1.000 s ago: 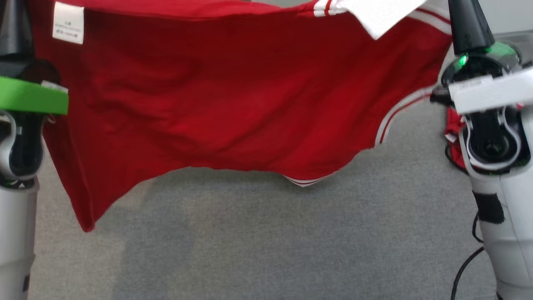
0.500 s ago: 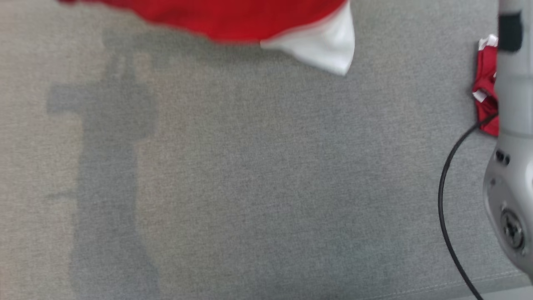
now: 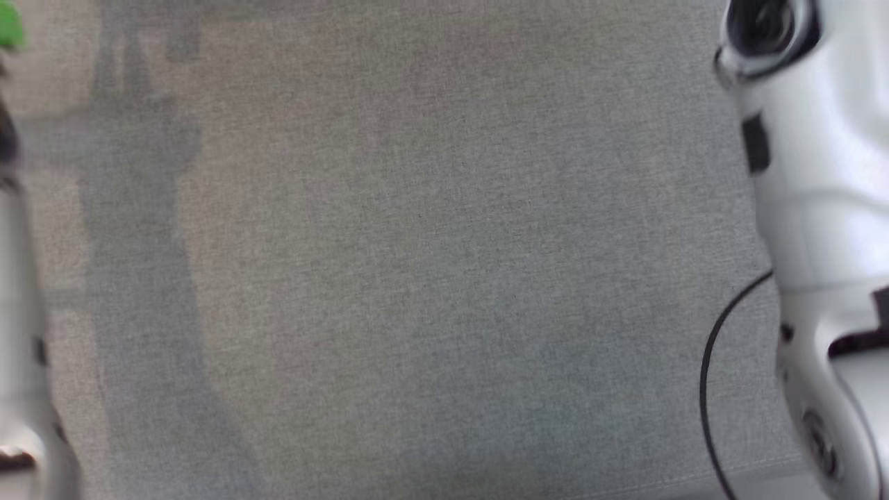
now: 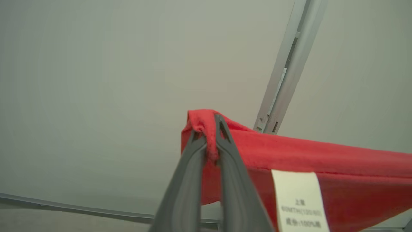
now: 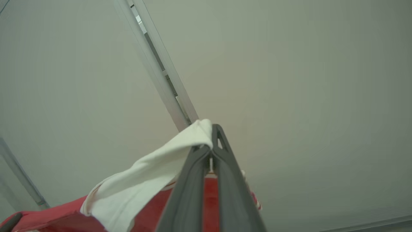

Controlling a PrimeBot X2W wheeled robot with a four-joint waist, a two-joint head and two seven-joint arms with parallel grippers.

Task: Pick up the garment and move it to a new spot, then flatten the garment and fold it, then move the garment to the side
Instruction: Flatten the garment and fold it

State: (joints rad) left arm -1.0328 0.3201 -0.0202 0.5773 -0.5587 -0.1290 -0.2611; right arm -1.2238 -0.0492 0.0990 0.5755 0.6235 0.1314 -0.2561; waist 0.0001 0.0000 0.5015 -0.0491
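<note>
The left hand (image 4: pixel 207 129) has its two dark fingers pressed together on a bunched corner of the red garment (image 4: pixel 322 161), with a fold of the cloth squeezed up between the tips. From that pinch the cloth runs away taut along its top edge towards the right of the left wrist view, and a white label (image 4: pixel 299 199) with small print hangs flat against it just beside the fingers. The right hand (image 5: pixel 207 138) is likewise closed tight, nipping a white flap (image 5: pixel 145 180) of the same garment, a sleeve or a collar, hard to say which from this angle, with red cloth sagging below and behind it. Both hands point up at a pale wall (image 4: pixel 96 80) crossed by a slanting metal rail (image 4: pixel 289 71), so the garment hangs in the air between them, held at two ends. Looking down from the head, the grey fabric-covered surface (image 3: pixel 417 278) carries soft shadows on its left side, the pale right forearm (image 3: pixel 812 173) stands at the right edge, and a thin black cable (image 3: pixel 715 361) curves down just beside it
</note>
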